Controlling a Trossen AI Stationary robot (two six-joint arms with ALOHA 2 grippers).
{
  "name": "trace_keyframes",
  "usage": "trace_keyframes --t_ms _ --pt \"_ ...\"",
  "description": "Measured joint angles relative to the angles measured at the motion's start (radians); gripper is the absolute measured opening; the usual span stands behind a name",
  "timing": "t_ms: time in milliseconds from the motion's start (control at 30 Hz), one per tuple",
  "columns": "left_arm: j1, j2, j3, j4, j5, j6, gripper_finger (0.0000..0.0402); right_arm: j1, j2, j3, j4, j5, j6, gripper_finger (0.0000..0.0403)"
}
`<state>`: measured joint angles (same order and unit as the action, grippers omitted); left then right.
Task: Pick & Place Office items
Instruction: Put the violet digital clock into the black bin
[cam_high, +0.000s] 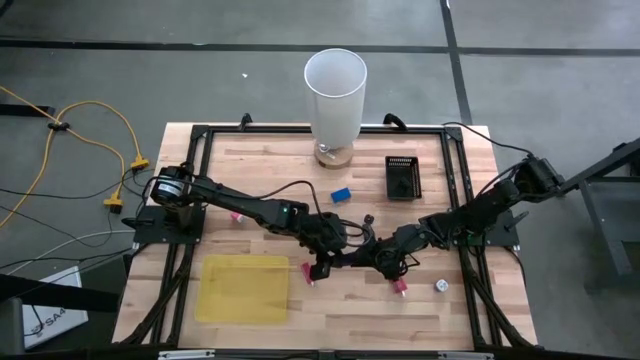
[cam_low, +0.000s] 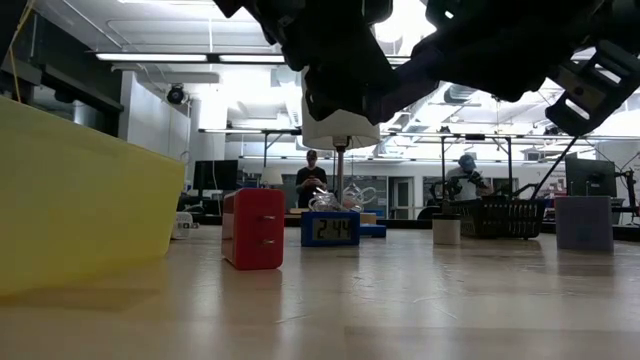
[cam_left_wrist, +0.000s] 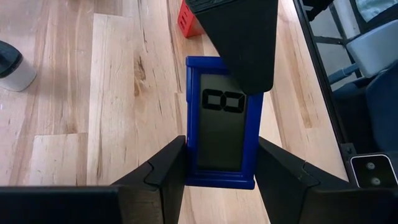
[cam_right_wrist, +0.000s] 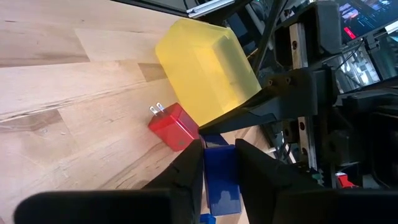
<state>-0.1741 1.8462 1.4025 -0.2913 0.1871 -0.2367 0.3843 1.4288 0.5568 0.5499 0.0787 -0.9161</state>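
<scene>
A blue block with a dark display reading "00" (cam_left_wrist: 221, 124) is held between both grippers above the table's middle. My left gripper (cam_left_wrist: 221, 177) (cam_high: 325, 260) is shut on it from the left. My right gripper (cam_right_wrist: 219, 165) (cam_high: 373, 258) is shut on it from the right, where it shows as a blue block (cam_right_wrist: 221, 177). On the table sit a red plug block (cam_right_wrist: 174, 126) (cam_low: 253, 228), a second blue clock (cam_high: 341, 194) (cam_low: 331, 228), a pink piece (cam_high: 237, 215), a red-pink piece (cam_high: 400, 288) and a whitish round piece (cam_high: 438, 286). My left gripper pinches the blue block by the two side edges of its end (cam_left_wrist: 189, 174) nearest the wrist, the fingers (cam_left_wrist: 168, 168) lying along it. The block appears lifted clear of the table. My right gripper holds the block's other end: one finger (cam_left_wrist: 239, 43) lies over the upper part of the display face (cam_left_wrist: 211, 84), the other finger is hidden behind. In the right wrist view the block (cam_right_wrist: 217, 155) sits edge-on between the two fingers.
A translucent yellow box (cam_high: 243, 288) (cam_right_wrist: 205, 68) lies near the near-left corner, close to the red plug. The tall white cylinder (cam_high: 335, 85) stands at the far edge, with a black tray (cam_high: 402, 177) to its right. People stand in the room beyond the table.
</scene>
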Motion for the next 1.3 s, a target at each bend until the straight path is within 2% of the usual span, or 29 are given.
trace_keyframes --t_ms 767,867,1133,1300 --pt "0.002 0.000 0.000 0.004 -0.013 0.003 0.0160 0.000 0.000 -0.001 -0.001 0.000 0.003 0.0067" --pt "0.001 0.000 0.000 0.004 -0.021 0.004 0.0172 0.000 0.000 -0.001 -0.002 0.000 0.004 0.0067" --pt "0.002 0.000 0.001 0.012 -0.035 0.004 0.0240 0.000 0.000 -0.002 -0.003 -0.001 0.007 0.0067" --pt "0.002 0.000 0.001 0.011 -0.033 0.003 0.0253 0.000 0.000 -0.002 -0.002 -0.001 0.006 0.0067"
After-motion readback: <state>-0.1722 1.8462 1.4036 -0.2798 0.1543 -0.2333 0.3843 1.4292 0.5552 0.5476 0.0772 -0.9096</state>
